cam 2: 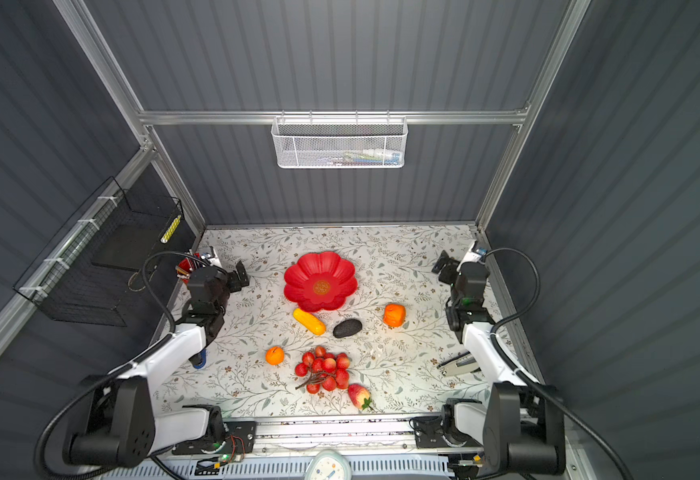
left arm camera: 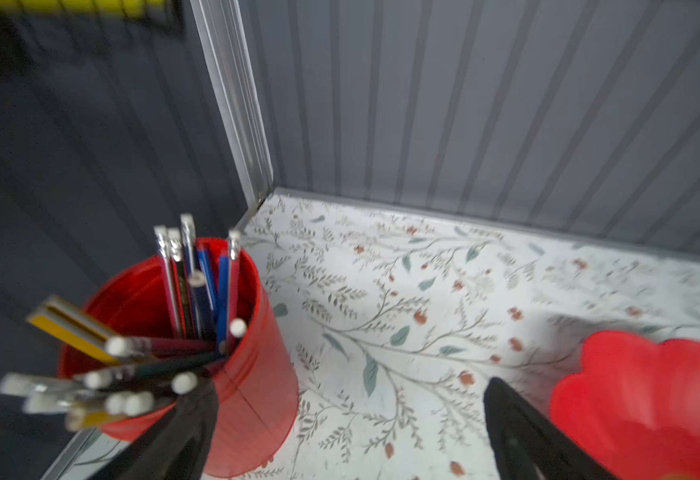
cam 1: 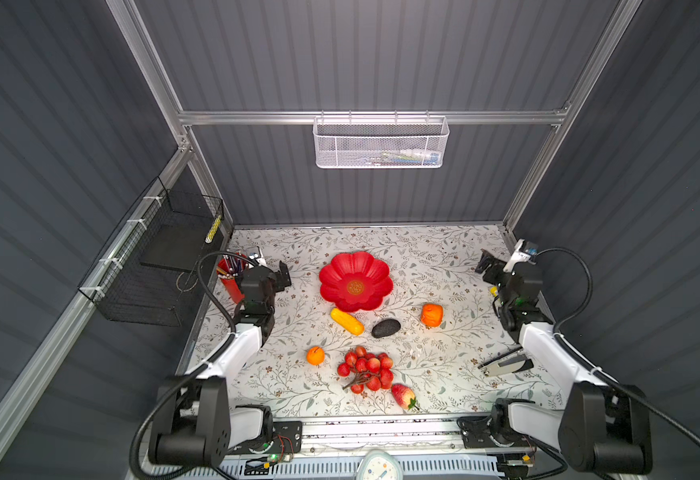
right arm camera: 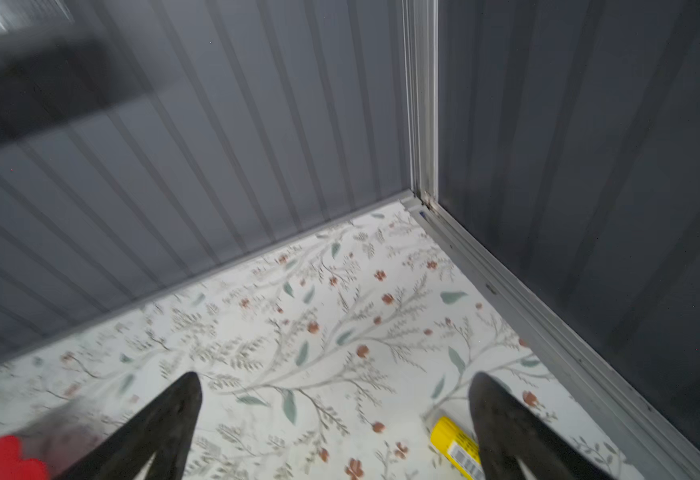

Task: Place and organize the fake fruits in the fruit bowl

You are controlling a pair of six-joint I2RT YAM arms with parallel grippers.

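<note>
Step one, I reckon: bowl (cam 1: pixel 355 281) empty, fruit (cam 1: pixel 367 368) loose on desk (cam 1: pixel 443 257). Left gripper (left arm camera: pixel 352 384) and right gripper (right arm camera: pixel 337 376) gape empty near far corners; next I grab right-hand orange fruit (cam 1: pixel 347 321).

Red flower-shaped fruit bowl (cam 1: pixel 340 272) sits empty; six fake fruits (cam 1: pixel 361 365) lie scattered just outside it.

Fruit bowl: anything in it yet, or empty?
Empty: the bowl shows only its gold emblem; the fruits lie on the table outside it.
</note>
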